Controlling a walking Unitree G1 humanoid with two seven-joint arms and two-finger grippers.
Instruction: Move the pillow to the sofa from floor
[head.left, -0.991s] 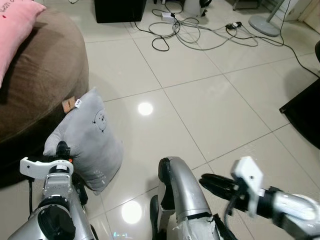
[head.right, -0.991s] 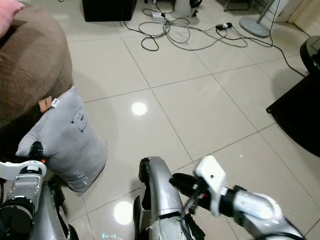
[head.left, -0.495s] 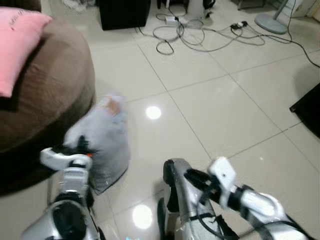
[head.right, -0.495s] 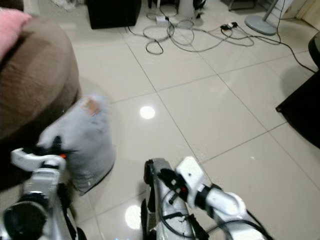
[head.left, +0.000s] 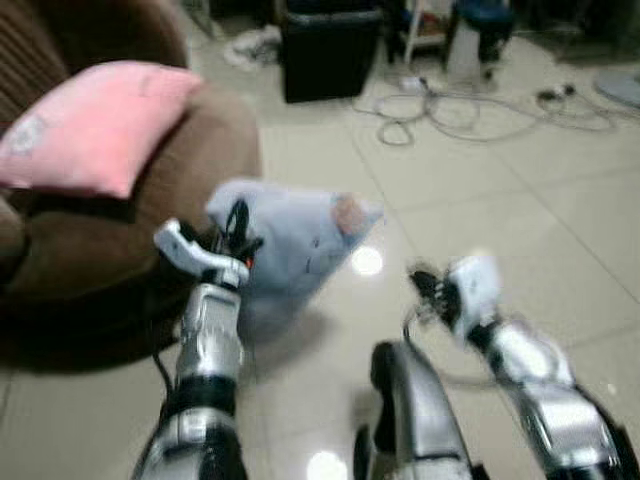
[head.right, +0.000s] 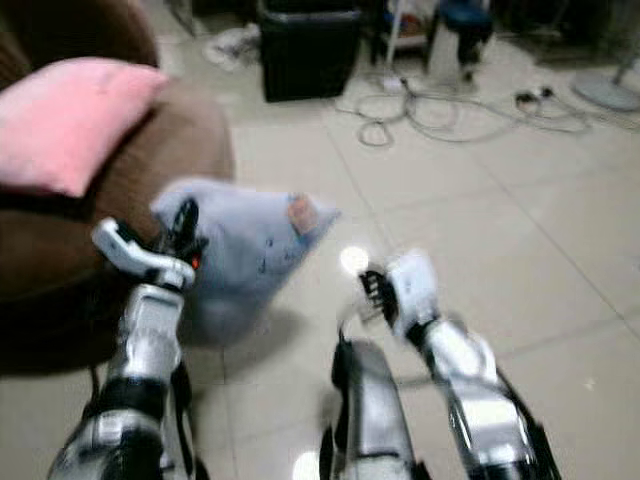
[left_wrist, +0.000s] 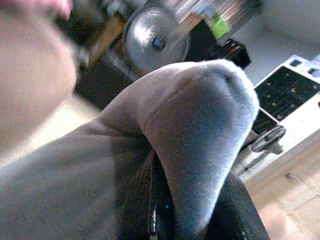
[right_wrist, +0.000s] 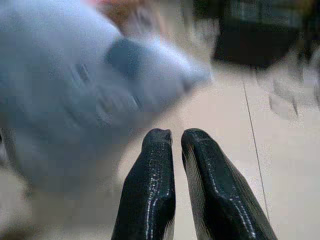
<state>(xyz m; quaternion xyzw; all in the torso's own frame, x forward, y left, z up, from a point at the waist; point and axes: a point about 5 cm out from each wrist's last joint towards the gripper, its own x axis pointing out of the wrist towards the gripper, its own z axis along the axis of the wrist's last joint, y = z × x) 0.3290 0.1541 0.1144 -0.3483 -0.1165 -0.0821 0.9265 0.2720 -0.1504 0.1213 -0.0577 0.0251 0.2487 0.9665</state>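
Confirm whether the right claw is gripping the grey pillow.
No: the right claw has its fingers together on nothing, short of the grey pillow, which the left claw holds off the floor.

Grey pillow (head.left: 290, 245), pink cushion (head.left: 95, 125), brown sofa (head.left: 150, 200)

Head views look down; both wrist views closely face the pillow (left_wrist: 165, 130).

Pink cushion (head.left: 95, 125) lying at the robot's left. Pale glossy tiled floor (head.left: 500, 190) with bright light reflections. Black box-shaped unit (head.left: 328, 55) standing on the floor at the far side. Tangle of white and grey cables (head.left: 450, 110) spread on the tiles beside it. Crumpled pale item (head.left: 252, 45) left of the black unit, too blurred to identify.
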